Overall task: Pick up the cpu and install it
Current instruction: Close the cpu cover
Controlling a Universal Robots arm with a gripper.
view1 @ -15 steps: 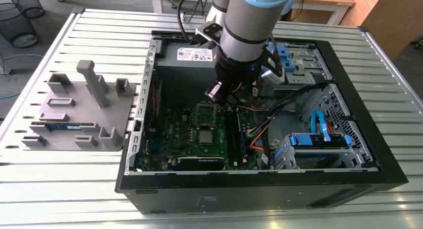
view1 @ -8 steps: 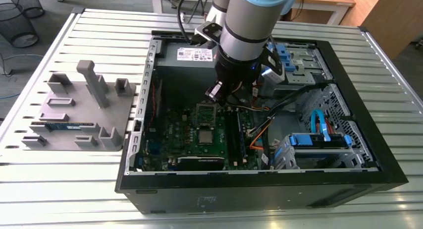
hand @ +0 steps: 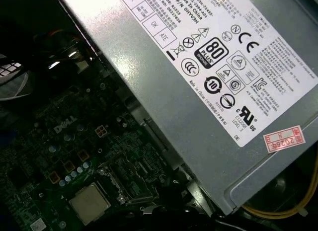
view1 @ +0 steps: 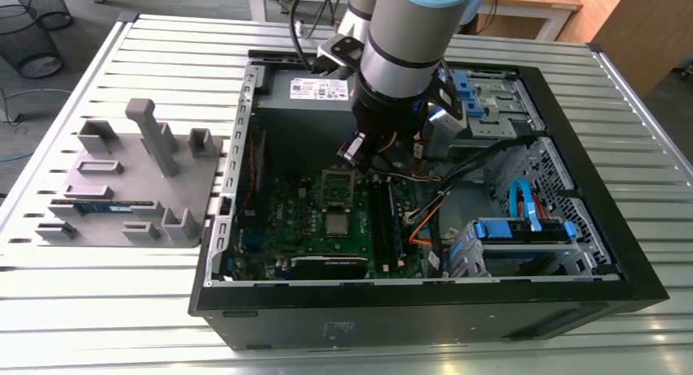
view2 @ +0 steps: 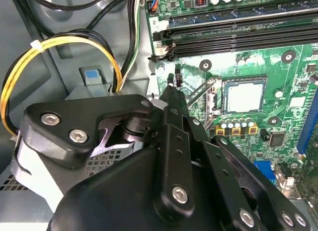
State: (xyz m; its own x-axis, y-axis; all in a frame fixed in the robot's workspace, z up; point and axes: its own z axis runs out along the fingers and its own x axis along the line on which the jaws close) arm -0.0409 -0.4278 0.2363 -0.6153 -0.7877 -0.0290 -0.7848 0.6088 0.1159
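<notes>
The cpu (view1: 339,223), a small square chip with a silver-grey top, lies flat in its socket on the green motherboard (view1: 292,221) inside the open computer case. It appears in both wrist views (view2: 244,96) (hand: 89,203). The socket's metal frame (view1: 339,187) stands swung up beside it. My gripper (view1: 359,153) hangs above the board, between the socket and the power supply, clear of the cpu. In the second wrist view its black fingers meet at a point (view2: 172,87) with nothing between them.
A grey power supply (hand: 198,67) sits close by the gripper at the case's far wall. Yellow and black cables (view2: 59,42) loop beside it. Blue-tabbed drive cages (view1: 525,229) fill the exterior view's right. A grey fixture plate (view1: 119,180) holding a memory stick (view1: 103,204) lies outside the case.
</notes>
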